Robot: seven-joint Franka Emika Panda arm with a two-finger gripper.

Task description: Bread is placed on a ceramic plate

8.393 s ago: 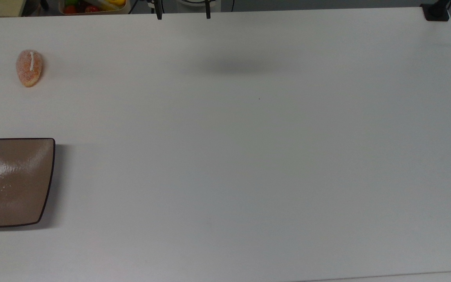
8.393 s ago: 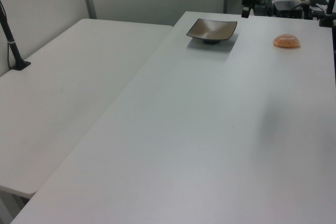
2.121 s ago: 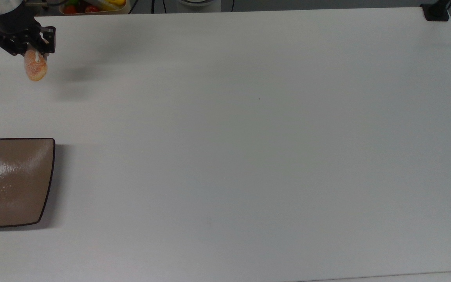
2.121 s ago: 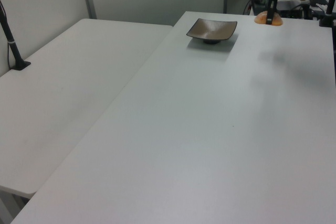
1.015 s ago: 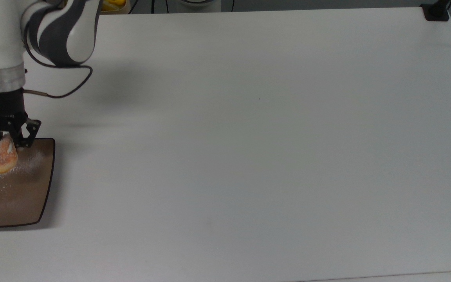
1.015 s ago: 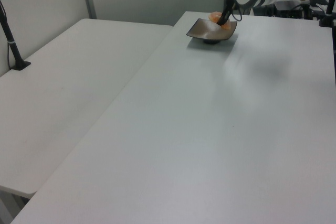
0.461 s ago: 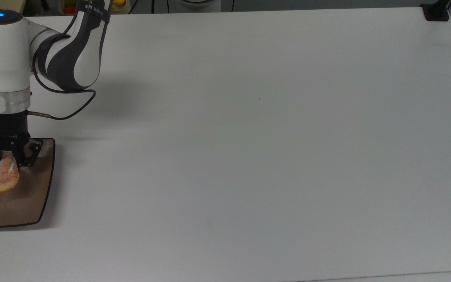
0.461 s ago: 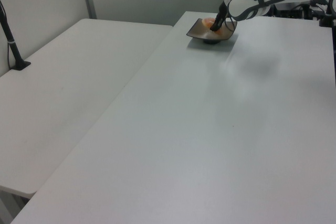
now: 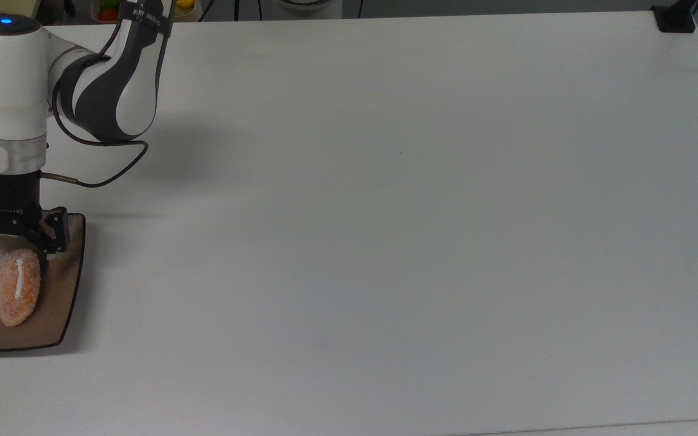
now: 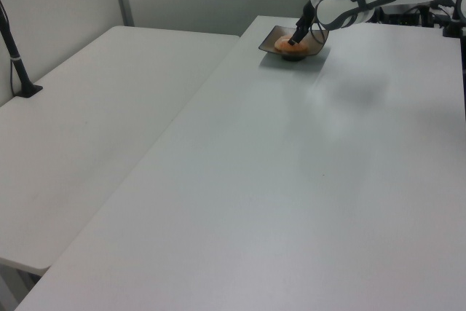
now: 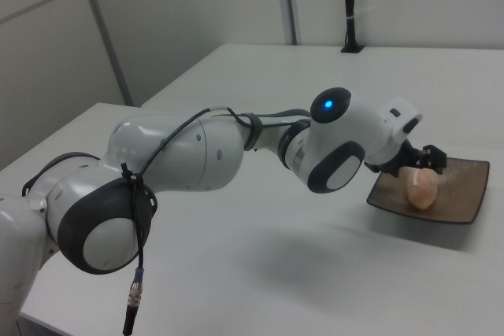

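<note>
Now we see the gripper [image 9: 5, 257] with its fingers spread wide, just over one end of the bread [image 9: 17, 286]. That bun lies flat on the ceramic plate [image 9: 58, 303], which sits at the white table's [image 9: 385, 212] edge on the top view's left.
</note>
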